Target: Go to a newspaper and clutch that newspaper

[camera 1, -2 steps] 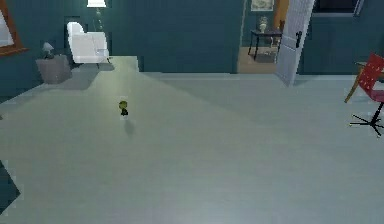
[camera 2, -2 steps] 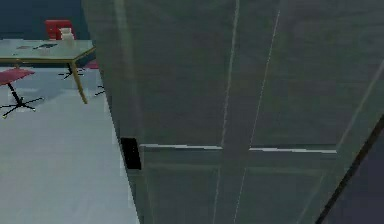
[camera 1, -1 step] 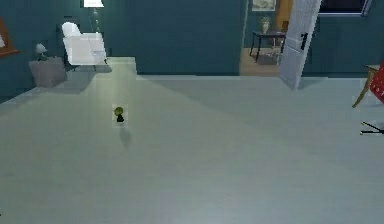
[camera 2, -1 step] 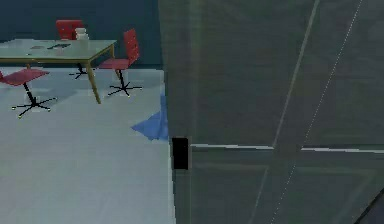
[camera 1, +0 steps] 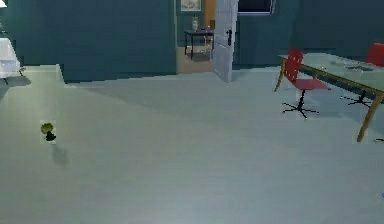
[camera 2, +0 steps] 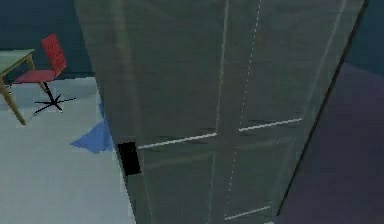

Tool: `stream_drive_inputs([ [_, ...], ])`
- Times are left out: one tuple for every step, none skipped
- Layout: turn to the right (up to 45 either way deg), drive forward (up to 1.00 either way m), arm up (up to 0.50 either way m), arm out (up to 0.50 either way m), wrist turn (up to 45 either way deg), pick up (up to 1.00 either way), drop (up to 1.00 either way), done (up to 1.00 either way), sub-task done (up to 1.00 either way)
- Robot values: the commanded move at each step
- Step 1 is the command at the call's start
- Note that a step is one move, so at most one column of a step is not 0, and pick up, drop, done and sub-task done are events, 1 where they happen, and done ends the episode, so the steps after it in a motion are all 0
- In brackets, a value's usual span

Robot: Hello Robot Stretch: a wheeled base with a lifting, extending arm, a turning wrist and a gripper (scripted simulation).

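A flat pale thing [camera 1: 357,66] on the table [camera 1: 335,73], forward view's right, may be the newspaper: light, floppy, best grabbed by a folded edge; I cannot tell the claw's state.

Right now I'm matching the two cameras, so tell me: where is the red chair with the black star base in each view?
Forward view: the red chair is at the right, at the left end of the table.
Arm side view: the red chair is at the upper left, left of the big panelled door.
Shared landmark: the table beside the chair, at the arm side view's left edge.
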Motion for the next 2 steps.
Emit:
stream_drive_inputs([
  [0.0, 1.00, 0.00, 0.00, 0.0, 0.00, 0.00, 0.00, 0.00],
  [0.0, 1.00, 0.00, 0.00, 0.0, 0.00, 0.00, 0.00, 0.00],
])
